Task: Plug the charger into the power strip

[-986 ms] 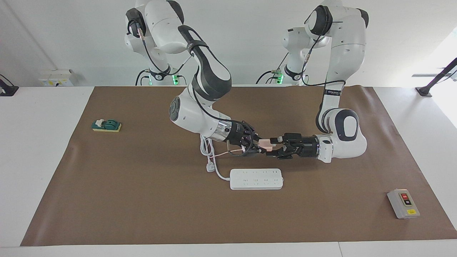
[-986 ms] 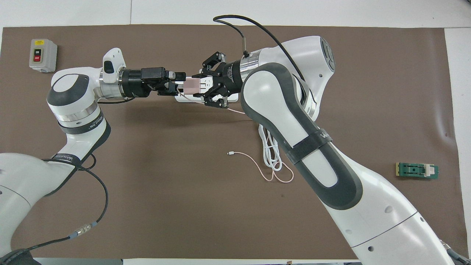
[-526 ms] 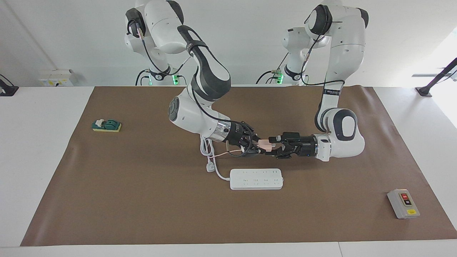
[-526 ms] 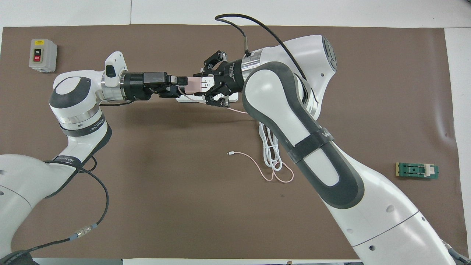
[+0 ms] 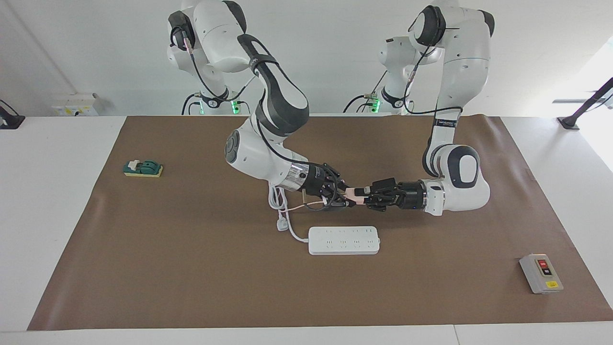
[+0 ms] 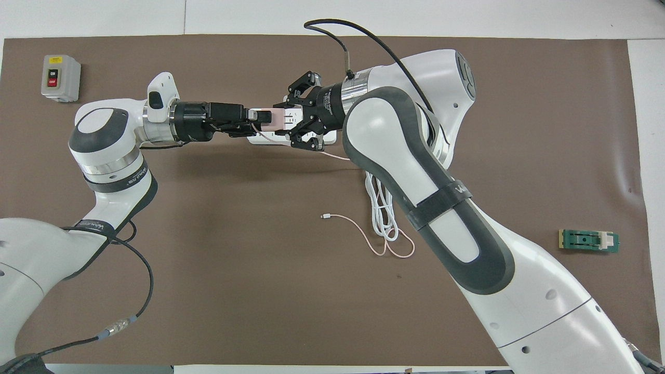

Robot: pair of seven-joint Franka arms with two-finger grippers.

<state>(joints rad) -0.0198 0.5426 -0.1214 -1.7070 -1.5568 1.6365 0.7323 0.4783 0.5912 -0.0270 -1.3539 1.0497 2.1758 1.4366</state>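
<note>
The pale pink charger (image 5: 355, 192) hangs in the air between both grippers, over the mat just nearer to the robots than the power strip (image 5: 344, 240). My right gripper (image 5: 341, 196) is shut on the charger's body. My left gripper (image 5: 369, 194) meets the charger's other end, tip to tip with the right one. In the overhead view the charger (image 6: 273, 118) sits between the right gripper (image 6: 292, 120) and the left gripper (image 6: 250, 115), which hide most of the power strip (image 6: 260, 139). The thin pink cable (image 6: 363, 236) trails down onto the mat.
The strip's thick white cord (image 6: 382, 213) lies coiled near the right arm, its white plug (image 5: 282, 224) beside the strip. A grey switch box (image 5: 541, 273) stands toward the left arm's end. A green block (image 5: 142, 168) lies toward the right arm's end.
My left gripper has been closing on the charger's end, covering more of the pink cube. The right gripper has kept hold and barely shifted.
</note>
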